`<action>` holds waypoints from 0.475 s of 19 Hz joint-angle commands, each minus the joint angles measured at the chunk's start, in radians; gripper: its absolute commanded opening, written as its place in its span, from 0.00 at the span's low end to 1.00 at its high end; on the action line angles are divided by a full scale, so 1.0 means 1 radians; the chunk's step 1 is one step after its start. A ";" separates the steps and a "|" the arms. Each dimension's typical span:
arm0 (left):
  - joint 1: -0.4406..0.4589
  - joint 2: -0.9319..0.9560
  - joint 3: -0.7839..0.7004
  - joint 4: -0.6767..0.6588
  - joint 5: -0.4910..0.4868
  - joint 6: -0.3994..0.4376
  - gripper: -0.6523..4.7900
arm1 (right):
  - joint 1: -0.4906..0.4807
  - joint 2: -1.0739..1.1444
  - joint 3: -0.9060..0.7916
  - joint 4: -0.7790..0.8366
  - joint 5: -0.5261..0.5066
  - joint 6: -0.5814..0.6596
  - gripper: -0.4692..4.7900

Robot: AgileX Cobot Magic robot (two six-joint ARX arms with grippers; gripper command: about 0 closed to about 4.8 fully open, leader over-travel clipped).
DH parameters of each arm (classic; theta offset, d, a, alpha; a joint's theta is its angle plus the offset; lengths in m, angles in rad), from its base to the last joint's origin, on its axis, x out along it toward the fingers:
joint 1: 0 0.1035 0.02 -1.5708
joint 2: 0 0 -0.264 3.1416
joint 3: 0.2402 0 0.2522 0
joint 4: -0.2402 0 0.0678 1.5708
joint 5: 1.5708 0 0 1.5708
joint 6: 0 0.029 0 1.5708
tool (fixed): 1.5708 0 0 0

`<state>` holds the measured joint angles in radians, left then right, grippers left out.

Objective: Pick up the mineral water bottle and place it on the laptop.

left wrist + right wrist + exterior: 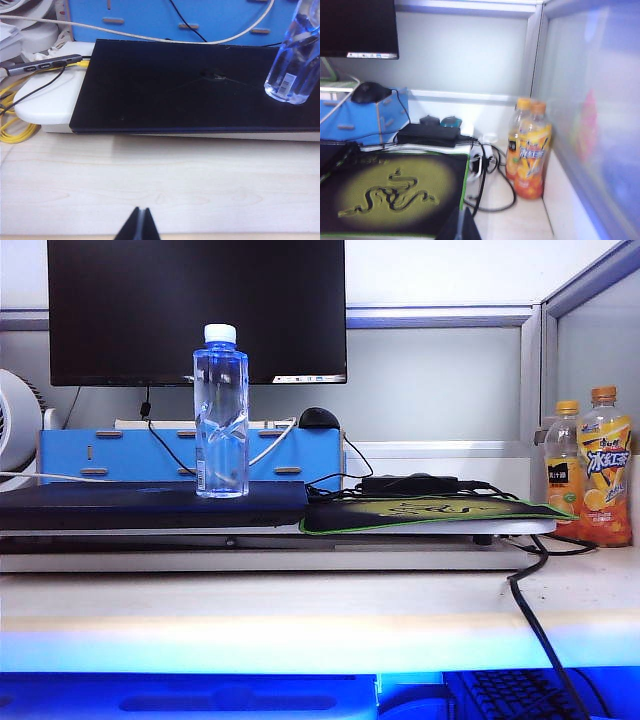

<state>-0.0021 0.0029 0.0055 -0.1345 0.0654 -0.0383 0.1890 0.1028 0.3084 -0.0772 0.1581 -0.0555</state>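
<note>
A desk scene seen from the front, with a large black monitor (196,310) at the back. Below it the laptop (150,505), a flat dark closed slab, lies on a white stand on the left of the desk. A black-and-green mouse pad (425,514) lies just beside it on the right. The mineral water bottle (221,412) stands upright on the laptop's lid, near its right end, white cap on top. Two orange juice bottles (589,480) stand close together at the far right.

Neither arm shows in the front view. The left gripper (141,225) hovers over bare desk in front of the laptop, jaws pressed together, holding nothing. The right gripper (462,225) is over the near edge of the mouse pad, also closed and empty.

The bottle appears placed, so the job looks done. Doing this step well means keeping both arms clear of the tall bottle, which would tip easily if nudged
</note>
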 commanded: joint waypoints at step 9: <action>0.000 -0.002 0.002 0.008 0.002 0.001 0.12 | -0.107 -0.097 -0.167 0.030 -0.101 0.068 0.16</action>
<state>-0.0021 0.0029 0.0055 -0.1345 0.0654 -0.0383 0.0856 0.0048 0.1448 -0.0647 0.0582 0.0078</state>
